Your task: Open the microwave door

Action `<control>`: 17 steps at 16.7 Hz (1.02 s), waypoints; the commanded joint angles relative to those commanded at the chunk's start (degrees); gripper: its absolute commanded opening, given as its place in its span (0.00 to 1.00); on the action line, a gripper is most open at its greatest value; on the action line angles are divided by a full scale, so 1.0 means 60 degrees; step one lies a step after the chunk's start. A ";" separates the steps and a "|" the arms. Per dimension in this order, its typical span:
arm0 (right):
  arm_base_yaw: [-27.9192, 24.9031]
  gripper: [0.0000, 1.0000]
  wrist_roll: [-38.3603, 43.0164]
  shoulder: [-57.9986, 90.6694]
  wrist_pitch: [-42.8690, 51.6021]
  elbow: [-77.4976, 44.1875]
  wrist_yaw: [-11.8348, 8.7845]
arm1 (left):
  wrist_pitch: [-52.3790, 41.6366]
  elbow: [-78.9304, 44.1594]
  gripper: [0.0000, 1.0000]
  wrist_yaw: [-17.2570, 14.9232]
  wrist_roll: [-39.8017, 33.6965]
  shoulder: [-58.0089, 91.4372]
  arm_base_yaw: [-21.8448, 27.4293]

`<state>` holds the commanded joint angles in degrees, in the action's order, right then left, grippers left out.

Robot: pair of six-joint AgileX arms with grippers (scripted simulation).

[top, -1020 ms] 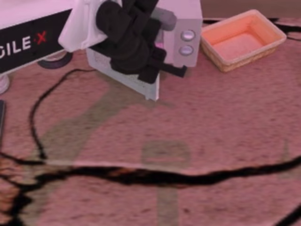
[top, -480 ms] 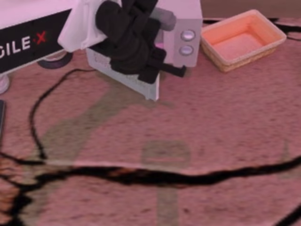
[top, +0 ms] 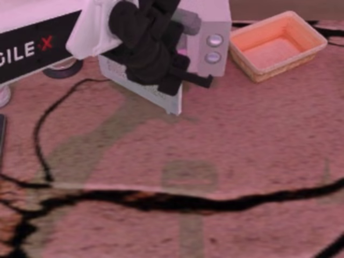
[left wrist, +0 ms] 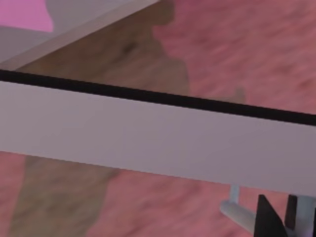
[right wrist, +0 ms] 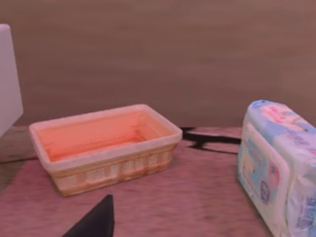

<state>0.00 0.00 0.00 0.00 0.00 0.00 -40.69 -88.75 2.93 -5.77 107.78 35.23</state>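
The white microwave [top: 208,19] stands at the table's back centre, two silver knobs [top: 214,47] on its front. The microwave door [top: 144,88] is swung partly open, its free edge pointing forward and its hinge on the left. My left gripper [top: 185,78] hangs over that door. In the left wrist view the door [left wrist: 158,133] crosses as a wide white band, and my left gripper [left wrist: 280,217] is shut on the pale handle bar [left wrist: 237,213]. Only a dark sliver of my right gripper [right wrist: 96,222] shows; that arm is parked outside the top view.
A tan wicker basket [top: 277,45] sits just right of the microwave. A pack of wipes [right wrist: 276,163] stands farther right in the right wrist view. The tablecloth carries black curving lines [top: 161,201]. My left arm's white link [top: 37,37] covers the back left.
My left gripper has crept very slightly forward and to the left with the handle. The door's angle looks almost the same.
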 joint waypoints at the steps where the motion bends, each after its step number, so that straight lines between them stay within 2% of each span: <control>1: 0.0000 1.00 0.0000 0.0000 0.0000 0.0000 0.0000 | -0.0001 0.0030 0.00 -0.0016 0.0032 -0.0012 -0.0012; 8: 0.0000 1.00 0.0000 0.0000 0.0000 0.0000 0.0000 | 0.0219 0.0831 0.00 -0.0602 0.1181 -0.0663 -0.0396; 17: 0.0000 1.00 0.0000 0.0000 0.0000 0.0000 0.0000 | 0.0215 0.0856 0.00 -0.0613 0.1206 -0.0667 -0.0404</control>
<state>0.00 0.00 0.00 0.00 0.00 0.00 -39.40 -83.61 -0.74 1.47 103.78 32.81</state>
